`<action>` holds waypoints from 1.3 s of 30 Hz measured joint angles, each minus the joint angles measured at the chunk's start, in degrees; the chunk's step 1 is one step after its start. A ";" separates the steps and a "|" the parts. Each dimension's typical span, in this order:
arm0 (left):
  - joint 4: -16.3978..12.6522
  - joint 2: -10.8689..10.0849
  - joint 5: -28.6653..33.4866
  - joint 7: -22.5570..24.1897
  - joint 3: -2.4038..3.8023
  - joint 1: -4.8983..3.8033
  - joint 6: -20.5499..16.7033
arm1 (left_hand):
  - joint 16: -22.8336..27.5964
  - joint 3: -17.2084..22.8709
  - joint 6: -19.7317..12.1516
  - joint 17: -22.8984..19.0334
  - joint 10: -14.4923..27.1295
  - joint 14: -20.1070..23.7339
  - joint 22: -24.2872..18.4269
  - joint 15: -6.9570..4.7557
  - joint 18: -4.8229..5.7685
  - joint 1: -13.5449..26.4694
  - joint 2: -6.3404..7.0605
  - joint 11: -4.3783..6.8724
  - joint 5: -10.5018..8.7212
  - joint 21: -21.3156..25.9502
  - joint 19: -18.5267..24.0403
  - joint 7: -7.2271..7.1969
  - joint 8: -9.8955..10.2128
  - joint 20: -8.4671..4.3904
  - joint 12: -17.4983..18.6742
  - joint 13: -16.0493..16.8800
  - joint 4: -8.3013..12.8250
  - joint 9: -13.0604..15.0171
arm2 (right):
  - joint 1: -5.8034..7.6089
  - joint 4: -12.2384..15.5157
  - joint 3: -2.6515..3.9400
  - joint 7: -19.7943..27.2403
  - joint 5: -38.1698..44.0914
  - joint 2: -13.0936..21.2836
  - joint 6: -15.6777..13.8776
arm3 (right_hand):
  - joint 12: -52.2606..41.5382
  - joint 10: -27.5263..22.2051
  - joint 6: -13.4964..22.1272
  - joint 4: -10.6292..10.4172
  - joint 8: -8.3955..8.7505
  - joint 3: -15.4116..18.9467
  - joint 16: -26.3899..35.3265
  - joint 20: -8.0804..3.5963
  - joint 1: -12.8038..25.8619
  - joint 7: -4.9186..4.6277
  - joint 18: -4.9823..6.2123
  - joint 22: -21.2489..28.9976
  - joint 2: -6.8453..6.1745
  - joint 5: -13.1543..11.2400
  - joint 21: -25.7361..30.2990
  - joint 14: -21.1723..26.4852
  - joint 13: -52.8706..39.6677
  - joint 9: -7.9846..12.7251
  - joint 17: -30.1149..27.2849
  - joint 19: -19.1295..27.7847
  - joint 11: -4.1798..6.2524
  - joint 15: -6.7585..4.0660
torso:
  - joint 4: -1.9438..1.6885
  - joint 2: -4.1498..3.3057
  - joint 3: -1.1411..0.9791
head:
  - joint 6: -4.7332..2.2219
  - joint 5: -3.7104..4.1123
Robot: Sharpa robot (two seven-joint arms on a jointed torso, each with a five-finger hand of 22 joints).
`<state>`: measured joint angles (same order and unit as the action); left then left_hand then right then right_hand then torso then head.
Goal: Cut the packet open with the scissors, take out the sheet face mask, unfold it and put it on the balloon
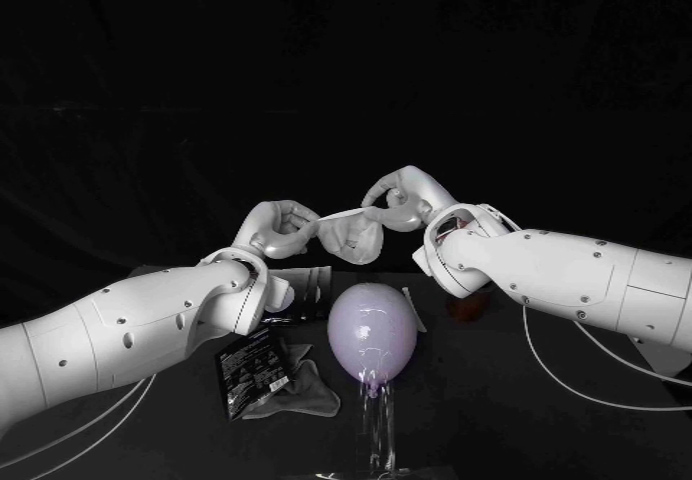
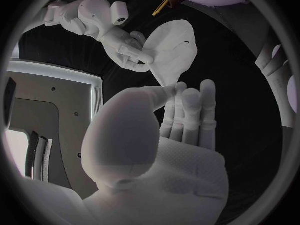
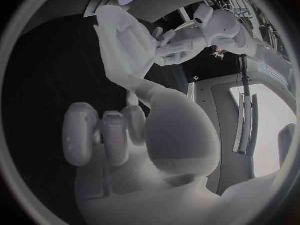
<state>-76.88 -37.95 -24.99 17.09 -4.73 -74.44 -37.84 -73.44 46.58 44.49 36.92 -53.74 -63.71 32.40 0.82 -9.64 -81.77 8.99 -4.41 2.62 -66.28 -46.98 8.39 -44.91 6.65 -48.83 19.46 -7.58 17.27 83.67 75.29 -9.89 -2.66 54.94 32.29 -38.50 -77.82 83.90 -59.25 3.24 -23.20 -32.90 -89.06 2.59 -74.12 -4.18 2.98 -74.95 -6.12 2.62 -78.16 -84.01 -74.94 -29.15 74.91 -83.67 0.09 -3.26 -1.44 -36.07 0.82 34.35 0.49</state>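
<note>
Two white hands meet over the black table (image 1: 505,450) in the head view. The left hand (image 1: 277,228) and the right hand (image 1: 404,195) each pinch an edge of the white sheet face mask (image 1: 351,238). The mask hangs limp and creased between them, above the pale lilac balloon (image 1: 372,332) on its clear stand (image 1: 381,430). A flat black packet (image 1: 248,370) lies near the balloon, under the left arm; its small pale print is too fine to read. A crumpled dark grey cloth lies just beside the packet. Dark things behind the left wrist are hard to make out.

In the left wrist view the left hand's thumb and fingertips close on a drawn-out corner of the mask, and the right hand grips its far side. The balloon is cut off at the rim.

In the right wrist view the right hand's thumb meets the mask's narrow end and hides the pinch itself. The sheet widens, part folded, towards the left hand holding it.
</note>
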 measured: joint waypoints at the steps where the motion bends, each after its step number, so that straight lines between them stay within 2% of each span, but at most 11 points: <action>1: 0.02 -0.04 0.00 -0.02 0.02 -0.08 0.01 | 0.00 0.00 0.00 0.05 0.00 0.00 0.01 0.00 0.01 0.00 0.00 0.00 0.00 0.00 0.00 0.00 0.00 0.00 -0.13 0.00 0.00 0.00 | -0.01 0.01 0.00 -0.06 0.12 0.07 0.13 | 0.00 0.00 0.00 0.01 0.00 -0.01 0.09 0.00 0.00 0.00 0.00 0.00 0.00 0.00 0.00 0.00 0.01 0.01 0.00 0.00 0.00 0.00 | 0.01 0.00 -0.01 | 0.02 -0.01; 10: 0.21 -0.17 -0.09 -0.47 0.05 -0.45 0.37 | -0.24 0.48 -0.20 0.40 0.00 -0.20 0.23 -0.19 0.27 0.31 0.31 0.00 0.00 -0.25 0.00 -0.19 -0.32 0.00 -0.22 0.09 0.48 0.00 | -0.04 0.47 -0.03 -0.41 0.94 0.47 0.82 | 0.00 -0.20 0.27 0.16 0.06 -0.16 0.20 0.01 0.00 -0.08 -0.01 0.00 0.00 0.00 0.00 0.00 0.04 0.01 0.04 0.01 -0.20 0.00 | 0.01 0.02 -0.02 | 0.09 0.06; 14: 0.25 -0.17 -0.13 -0.81 0.05 -0.49 0.68 | -0.25 0.47 -0.20 0.40 0.00 -0.20 0.23 -0.18 -0.34 0.38 0.38 0.00 0.00 -0.25 0.00 -0.20 -0.33 0.00 -0.22 0.09 0.48 0.00 | -0.04 0.54 -0.03 -0.51 1.11 0.49 0.93 | 0.00 -0.20 0.27 0.16 0.06 -0.16 0.22 0.01 0.00 -0.08 0.00 0.01 0.00 0.00 0.00 0.00 0.03 0.01 0.04 0.02 -0.20 0.00 | -0.01 0.02 -0.02 | 0.09 0.07; 35: 0.40 -0.11 -0.26 -1.75 0.05 -0.55 1.69 | -0.49 0.77 -0.29 0.78 0.20 -0.70 0.34 -0.09 -0.30 1.05 0.62 0.20 -0.02 -0.67 -0.01 -0.28 -1.00 0.01 -0.58 0.19 0.79 0.00 | -0.06 0.54 -0.04 -0.80 1.36 0.46 1.25 | 0.24 -0.20 0.29 0.16 -0.07 -0.15 0.41 0.10 0.00 -0.06 -0.01 0.01 0.00 0.00 0.01 0.00 -0.01 0.08 -0.01 0.11 -0.20 0.00 | -0.04 0.01 0.01 | 0.12 -0.04; 39: 0.40 -0.07 -0.27 -1.80 0.05 -0.56 1.82 | -0.49 0.77 -0.28 0.78 0.20 -0.70 0.34 -0.09 -0.27 1.13 0.70 0.20 -0.02 -0.67 -0.01 -0.26 -1.00 0.01 -0.58 0.19 0.80 0.00 | -0.06 0.45 -0.04 -0.89 1.37 0.36 1.50 | 0.57 -0.61 0.74 0.16 -0.07 -0.15 0.40 0.10 0.00 -0.51 -0.01 0.00 0.00 0.00 0.53 0.01 0.01 0.16 0.00 0.11 -0.59 0.00 | -0.03 0.01 0.01 | 0.08 -0.05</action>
<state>-76.48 -38.02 -25.26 15.29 -4.67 -75.00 -36.01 -73.93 47.36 44.21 37.70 -53.54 -64.41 32.74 0.73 -9.90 -80.64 9.68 -4.22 2.60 -66.95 -46.99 8.13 -45.91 6.66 -49.42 19.65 -6.79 17.27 83.61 75.74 -9.93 -3.56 56.30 32.65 -37.00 -77.25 83.29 -58.51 3.39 -23.27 -33.05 -88.66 2.69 -74.12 -4.68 2.97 -74.95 -6.12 2.63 -77.63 -84.00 -74.94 -28.99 74.91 -83.56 -0.50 -3.26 -1.48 -36.06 0.83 34.44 0.44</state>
